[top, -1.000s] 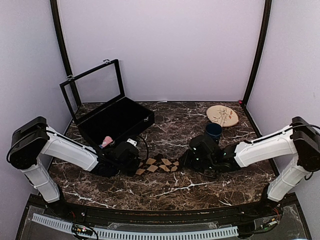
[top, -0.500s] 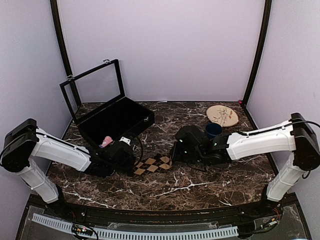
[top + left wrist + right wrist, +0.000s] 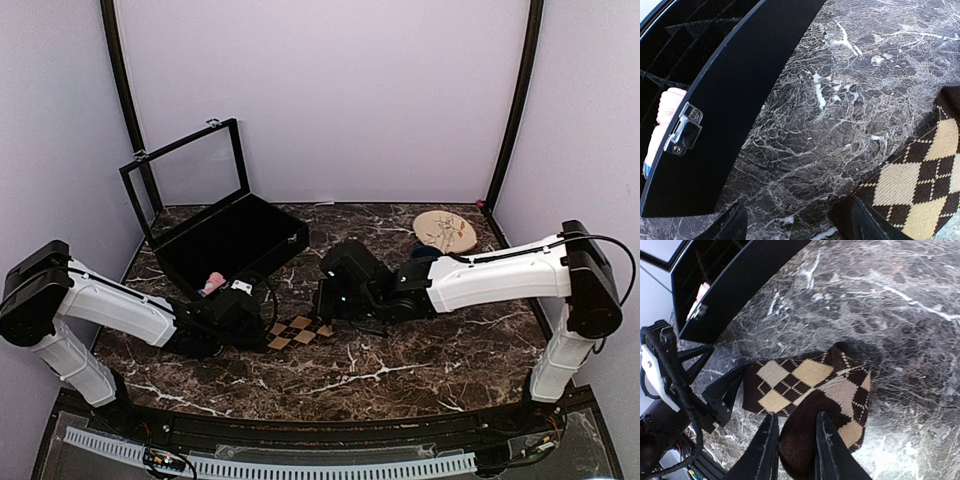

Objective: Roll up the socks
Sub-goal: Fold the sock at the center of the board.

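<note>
Marble table (image 3: 420, 345) runs bare from the argyle sock (image 3: 800, 375) to its near edge. Right gripper (image 3: 797, 420) pinches the sock's folded end, jaws narrow. Left gripper (image 3: 797, 212) gapes wide at the other end, perhaps touching it, close beside the black case (image 3: 740, 100); pink sock (image 3: 667, 105) lies inside.

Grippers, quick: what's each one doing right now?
Left gripper: open, one finger at the end of the argyle sock, gripping nothing.
Right gripper: closed on the folded-over part of the argyle sock.
</note>
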You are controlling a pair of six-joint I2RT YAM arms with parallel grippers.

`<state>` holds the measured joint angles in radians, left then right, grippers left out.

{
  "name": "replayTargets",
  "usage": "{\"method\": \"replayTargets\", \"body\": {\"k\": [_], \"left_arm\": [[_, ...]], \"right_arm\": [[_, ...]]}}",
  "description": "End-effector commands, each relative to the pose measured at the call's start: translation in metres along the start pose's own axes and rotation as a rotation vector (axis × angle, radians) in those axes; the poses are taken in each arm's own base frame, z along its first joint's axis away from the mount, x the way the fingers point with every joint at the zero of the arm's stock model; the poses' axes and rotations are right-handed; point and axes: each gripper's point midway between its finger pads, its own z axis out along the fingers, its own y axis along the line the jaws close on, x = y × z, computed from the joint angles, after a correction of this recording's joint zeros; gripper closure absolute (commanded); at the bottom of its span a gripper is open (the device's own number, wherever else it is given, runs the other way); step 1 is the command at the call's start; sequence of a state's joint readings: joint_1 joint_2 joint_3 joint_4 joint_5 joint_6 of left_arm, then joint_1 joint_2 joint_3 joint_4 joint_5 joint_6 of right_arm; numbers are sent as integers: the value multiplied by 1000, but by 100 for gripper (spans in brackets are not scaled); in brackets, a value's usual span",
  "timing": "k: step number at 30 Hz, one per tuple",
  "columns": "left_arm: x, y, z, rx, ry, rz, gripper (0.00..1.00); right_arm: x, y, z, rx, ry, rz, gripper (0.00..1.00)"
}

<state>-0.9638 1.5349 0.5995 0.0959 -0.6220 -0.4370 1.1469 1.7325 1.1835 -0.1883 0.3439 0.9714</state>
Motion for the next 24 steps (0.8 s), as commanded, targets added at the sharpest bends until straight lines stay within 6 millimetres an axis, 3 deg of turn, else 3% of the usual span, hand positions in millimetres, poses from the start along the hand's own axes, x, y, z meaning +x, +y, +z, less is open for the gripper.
{"method": "replayTargets", "body": {"k": [1,17,20,24], "left_arm": [[0,12,-6,-19,1,-44,26],[-3,23,-19,14,-13,-138,26],[-2,23,-19,16,-9,-140,26],[-4,19,-18,40,-12,-148,26]], "right_arm": [[3,26,6,-45,19,-48,76],[16,64,35,-104,82,-110,74],[17,61,34,-87,86,-131,73],[23,37,34,8,107,-184,69]]}}
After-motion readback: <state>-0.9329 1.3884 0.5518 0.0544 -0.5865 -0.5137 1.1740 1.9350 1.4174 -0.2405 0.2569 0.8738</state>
